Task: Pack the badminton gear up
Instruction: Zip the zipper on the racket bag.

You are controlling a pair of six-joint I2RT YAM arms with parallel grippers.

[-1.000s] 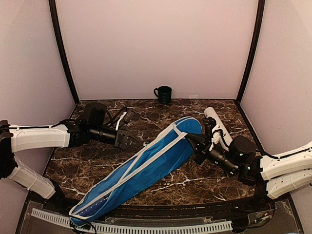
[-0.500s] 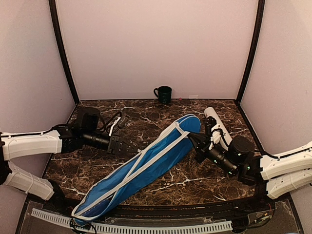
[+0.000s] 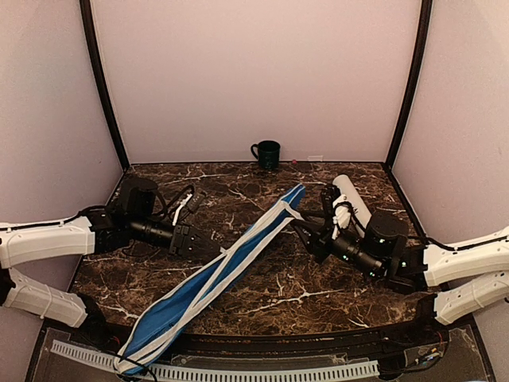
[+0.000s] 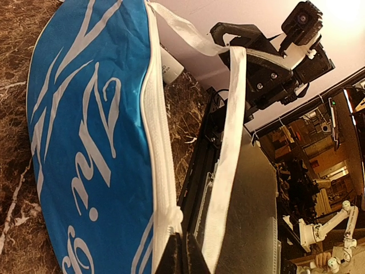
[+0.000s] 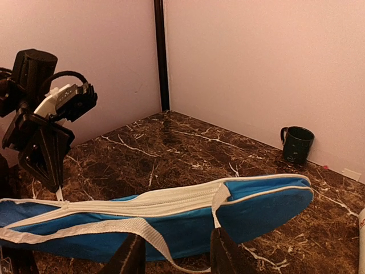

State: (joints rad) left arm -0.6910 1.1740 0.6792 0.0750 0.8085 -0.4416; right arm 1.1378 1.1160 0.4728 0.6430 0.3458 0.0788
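The blue racket cover (image 3: 193, 293) stands tipped on its long edge, running from the near left toward the back centre. In the left wrist view its white lettering and zipper band (image 4: 155, 142) fill the left half. My left gripper (image 3: 208, 248) (image 4: 183, 254) is shut on the zipper pull at that white band. My right gripper (image 3: 305, 231) (image 5: 178, 254) is open beside the cover's wide end (image 5: 262, 208). The white strap (image 5: 145, 231) hangs loose between its fingers. The white tube (image 3: 351, 199) lies beside the right arm.
A dark green mug (image 3: 266, 153) (image 5: 298, 144) stands at the back wall. The enclosure walls close in the back and both sides. The cover's narrow end overhangs the table's near edge above a white slotted rail (image 3: 238, 372).
The cover's bulging far end has narrowed. My left gripper drew back to the left with the zipper. My right gripper opened and let go of the cover's end.
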